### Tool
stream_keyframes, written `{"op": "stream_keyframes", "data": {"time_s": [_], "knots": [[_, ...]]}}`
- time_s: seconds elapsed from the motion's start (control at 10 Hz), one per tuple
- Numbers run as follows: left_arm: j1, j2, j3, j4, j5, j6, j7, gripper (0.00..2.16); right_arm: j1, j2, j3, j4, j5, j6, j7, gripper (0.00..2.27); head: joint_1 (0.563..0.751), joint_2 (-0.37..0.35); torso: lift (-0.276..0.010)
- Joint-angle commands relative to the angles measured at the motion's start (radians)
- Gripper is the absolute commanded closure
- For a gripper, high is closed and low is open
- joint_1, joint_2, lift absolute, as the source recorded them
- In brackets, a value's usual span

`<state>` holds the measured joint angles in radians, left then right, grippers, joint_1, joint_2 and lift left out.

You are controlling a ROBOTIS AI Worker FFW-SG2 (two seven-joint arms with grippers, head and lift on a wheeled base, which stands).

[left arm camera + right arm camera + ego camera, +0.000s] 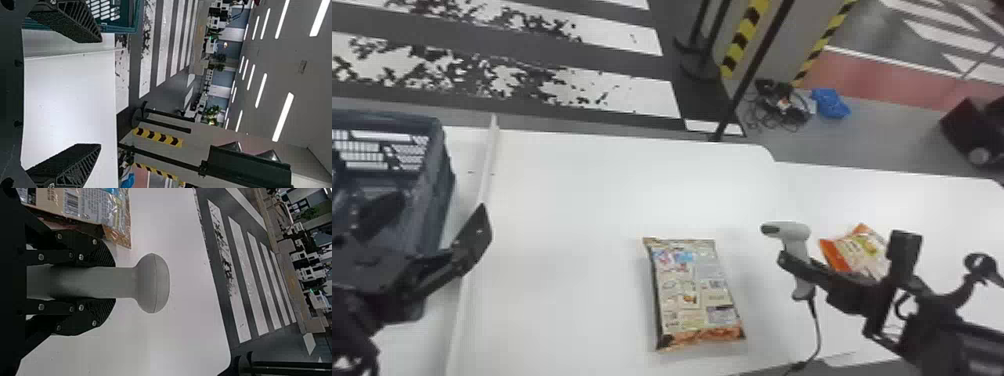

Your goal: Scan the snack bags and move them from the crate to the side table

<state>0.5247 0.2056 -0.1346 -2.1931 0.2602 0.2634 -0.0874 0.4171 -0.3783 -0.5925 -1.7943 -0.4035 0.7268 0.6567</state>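
Two white tables, striped floor beyond, left end effector spread, right end effector clamped on scanner

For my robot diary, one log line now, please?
right fingers hold scanner; left fingers open, empty; beige bag on table; orange bag right of scanner

Crate cut off; orange bag partly hidden.

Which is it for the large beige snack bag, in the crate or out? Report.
Out: the bag lies flat on the white table, well to the right of the crate.
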Motion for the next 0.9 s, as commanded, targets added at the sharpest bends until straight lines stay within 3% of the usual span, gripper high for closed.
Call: {"op": "stream_keyframes", "data": {"time_s": [0.0, 0.2, 0.6, 0.7, 0.8], "knots": [[-0.014, 0.000, -0.019, 0.003, -0.012, 0.031, 0.000, 0.04, -0.084, -0.036, 0.011, 0.108, 0.037, 0.000, -0.008, 2.14, 0.695, -0.350, -0.087], [-0.006, 0.000, -0.031, -0.004, -0.018, 0.031, 0.000, 0.04, -0.166, -0.077, 0.082, 0.294, 0.075, -0.105, -0.008, 2.14, 0.695, -0.350, -0.087], [0.012, 0.000, -0.045, -0.013, -0.033, 0.031, 0.002, 0.04, -0.247, -0.080, 0.194, 0.438, 0.175, -0.197, -0.016, 2.05, 0.695, -0.350, -0.087], [0.014, 0.000, -0.050, -0.013, -0.038, 0.031, 0.002, 0.04, -0.242, -0.082, 0.195, 0.437, 0.178, -0.224, -0.028, 1.44, 0.695, -0.350, -0.087], [0.014, 0.000, -0.053, -0.016, -0.039, 0.031, 0.002, 0.04, -0.230, -0.085, 0.188, 0.424, 0.176, -0.237, -0.040, 0.10, 0.695, -0.350, -0.087]]}}
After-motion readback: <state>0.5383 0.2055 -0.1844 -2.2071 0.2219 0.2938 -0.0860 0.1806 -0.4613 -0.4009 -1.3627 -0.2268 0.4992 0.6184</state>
